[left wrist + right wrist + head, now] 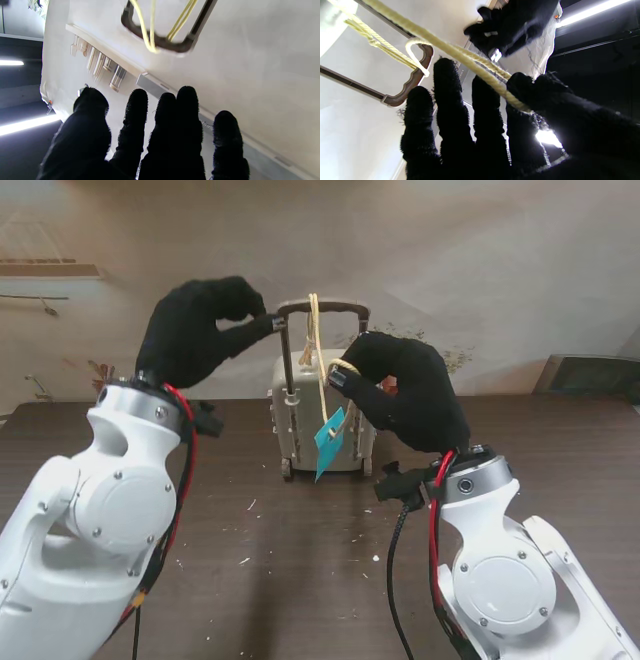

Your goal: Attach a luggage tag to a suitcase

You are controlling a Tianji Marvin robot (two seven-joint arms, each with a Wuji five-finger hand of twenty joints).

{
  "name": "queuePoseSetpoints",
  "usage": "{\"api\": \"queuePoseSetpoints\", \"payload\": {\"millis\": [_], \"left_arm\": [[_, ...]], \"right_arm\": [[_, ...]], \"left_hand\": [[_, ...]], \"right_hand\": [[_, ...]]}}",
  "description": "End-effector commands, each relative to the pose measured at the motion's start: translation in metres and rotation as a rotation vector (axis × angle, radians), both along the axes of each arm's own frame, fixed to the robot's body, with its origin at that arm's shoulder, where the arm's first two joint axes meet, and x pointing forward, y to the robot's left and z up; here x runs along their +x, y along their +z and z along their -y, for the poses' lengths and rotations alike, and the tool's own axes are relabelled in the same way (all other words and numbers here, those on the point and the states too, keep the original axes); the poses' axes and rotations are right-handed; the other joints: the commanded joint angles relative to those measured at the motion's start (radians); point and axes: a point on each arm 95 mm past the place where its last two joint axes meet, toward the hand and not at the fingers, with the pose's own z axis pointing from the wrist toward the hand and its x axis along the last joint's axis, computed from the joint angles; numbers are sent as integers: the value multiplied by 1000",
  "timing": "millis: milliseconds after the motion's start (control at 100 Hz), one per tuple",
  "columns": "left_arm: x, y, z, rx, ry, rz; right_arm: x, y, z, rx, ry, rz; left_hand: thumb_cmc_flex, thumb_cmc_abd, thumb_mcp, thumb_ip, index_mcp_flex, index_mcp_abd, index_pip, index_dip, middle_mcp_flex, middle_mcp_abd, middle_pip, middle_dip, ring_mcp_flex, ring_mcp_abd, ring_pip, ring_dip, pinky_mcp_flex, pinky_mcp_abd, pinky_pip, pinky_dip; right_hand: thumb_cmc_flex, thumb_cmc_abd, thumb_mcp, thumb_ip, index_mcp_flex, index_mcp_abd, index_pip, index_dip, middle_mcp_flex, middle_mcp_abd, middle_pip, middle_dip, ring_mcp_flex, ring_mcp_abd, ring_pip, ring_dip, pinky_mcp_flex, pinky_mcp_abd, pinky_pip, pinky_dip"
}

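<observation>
1 teal tag (329,442), only in stand view.

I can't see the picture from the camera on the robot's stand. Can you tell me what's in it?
A small beige suitcase stands on a dark table, its handle pulled up. The right hand pinches a yellow cord looped over the handle, with a blue tag dangling. The left hand is clear of the handle.

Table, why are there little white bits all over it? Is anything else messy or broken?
Small pale crumbs lie scattered on the dark table nearer to me than the suitcase; what they are is too small to tell. Nothing looks broken. The blue tag dangles from a cord looped over the handle.
</observation>
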Motion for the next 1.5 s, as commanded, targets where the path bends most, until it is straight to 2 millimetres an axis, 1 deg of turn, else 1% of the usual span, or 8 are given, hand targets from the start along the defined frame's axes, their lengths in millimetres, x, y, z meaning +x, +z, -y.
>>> {"api": "queuePoseSetpoints", "payload": {"millis": [0, 760, 870, 890, 910, 960, 1180, 1490], "left_arm": [[-6, -23, 3, -31, -16, -73], [-43, -131, 45, -361, -124, -354], [-38, -129, 49, -341, -136, -363], [-37, -128, 49, -341, -140, -368], [-36, -127, 50, -342, -142, -371], [-33, -125, 52, -335, -145, -372], [-19, -120, 58, -296, -178, -410], [4, -127, 73, -262, -208, -504]], "right_arm": [[1, 4, -3, 5, 8, -1], [-2, 9, -27, -18, 76, -16], [-2, 8, -30, -22, 85, -18], [-3, 8, -30, -22, 87, -19], [-3, 8, -31, -22, 88, -19], [-3, 7, -31, -23, 91, -21], [-4, 3, -32, -21, 98, -28], [-6, -1, -27, -21, 92, -36]], "left_hand": [[40, 29, -24, 20, -26, -79, 22, 21, 3, 28, 13, 22, 26, -2, 5, -19, -3, 23, 25, 20], [118, 147, -43, 31, -185, -13, -776, -432, 9, 44, 194, 158, 162, -9, 79, -6, 95, 39, 111, 65], [133, 118, 4, 33, -193, 15, -861, -482, 93, -7, 390, 210, 276, -62, 261, 24, 237, 15, 231, 75], [137, 115, 12, 33, -194, 18, -867, -486, 102, -13, 409, 212, 227, -52, 384, 100, 258, 11, 250, 76], [137, 103, 33, 31, -201, 23, -878, -493, 124, -22, 451, 206, -5, 25, 885, 411, 295, 9, 286, 66], [139, 92, 56, 29, -212, 32, -882, -496, 171, -66, 511, 199, -61, 44, 1136, 480, 364, -11, 355, 52], [146, 66, 126, 24, -238, 49, -886, -503, 252, -116, 590, 177, 84, -50, 1212, 340, 491, -67, 499, -19], [127, 101, 49, 24, -326, 59, -898, -523, 167, -65, 491, 158, -44, 26, 1117, 361, 372, -21, 388, 2]], "right_hand": [[35, 22, -20, -13, -16, -47, 17, 16, -12, -19, 19, 3, 2, -15, 10, 16, -8, -10, 9, 12], [36, 28, -30, -13, -18, -54, 14, 11, -12, -22, 18, 5, 4, -16, 11, 16, -5, -11, 11, 13], [35, 29, -30, -13, -18, -54, 14, 11, -12, -23, 18, 5, 4, -17, 11, 16, -5, -11, 11, 13], [36, 29, -29, -13, -18, -54, 14, 11, -12, -23, 18, 5, 4, -17, 11, 16, -4, -11, 12, 13], [36, 29, -29, -13, -18, -54, 14, 11, -12, -23, 18, 5, 4, -17, 11, 16, -4, -11, 12, 13], [36, 29, -30, -13, -18, -54, 14, 11, -12, -23, 18, 5, 4, -16, 11, 16, -5, -11, 12, 13], [37, 27, -28, -12, -18, -53, 14, 11, -11, -21, 19, 6, 5, -16, 12, 16, -3, -9, 12, 13], [36, 28, -29, -13, -18, -51, 15, 10, -11, -22, 20, 6, 5, -16, 12, 16, -3, -10, 12, 13]]}}
